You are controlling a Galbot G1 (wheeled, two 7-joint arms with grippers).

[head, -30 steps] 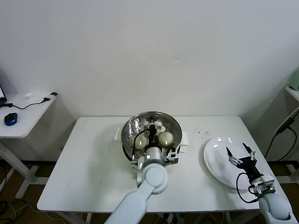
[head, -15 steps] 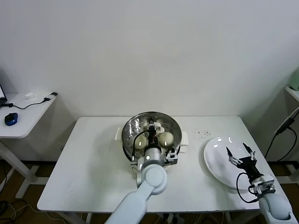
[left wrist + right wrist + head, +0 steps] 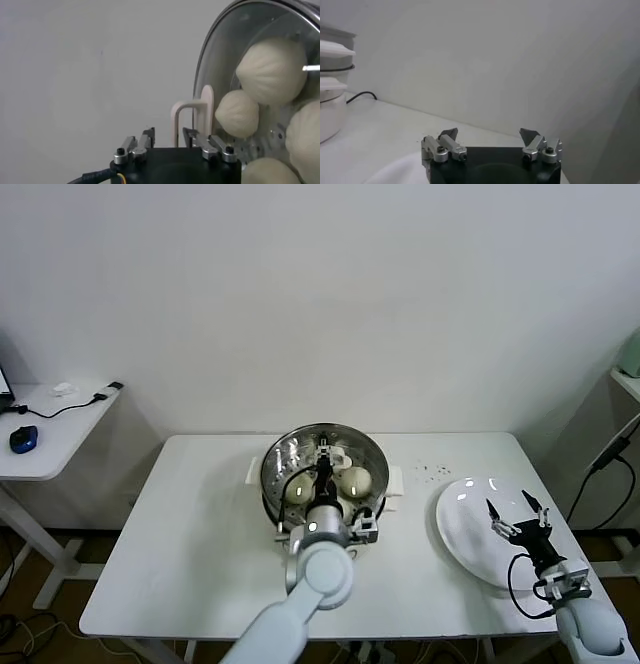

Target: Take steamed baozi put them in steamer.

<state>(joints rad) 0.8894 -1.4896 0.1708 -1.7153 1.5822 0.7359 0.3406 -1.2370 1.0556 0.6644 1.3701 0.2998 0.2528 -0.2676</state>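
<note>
The steamed baozi [image 3: 355, 479] are sitting inside the steamer [image 3: 280, 459], on its perforated steel floor. From the head camera two cream buns are showing, one on either side of the left gripper [image 3: 326, 452]; the left wrist camera is showing four of them [image 3: 272, 70] packed together under a round glass lid [image 3: 215, 65], which is covering the basket. The lid's white loop handle [image 3: 192, 112] is standing just ahead of the left gripper's fingertips [image 3: 147, 137], lined up with the gap between them; the two jaws are standing a little apart, and whether they are touching the handle cannot be told. The left arm is reaching over the near rim of the steamer, with the gripper hanging above the middle of the basket.

Well off to the right of that gripper, a flat white plate [image 3: 462, 534] is lying near the right end of the white table [image 3: 190, 544]. The right gripper [image 3: 516, 513] is hovering over this plate with its jaws spread wide and nothing between them; the right wrist camera is showing the same wide-open fingers [image 3: 447, 137].
</note>
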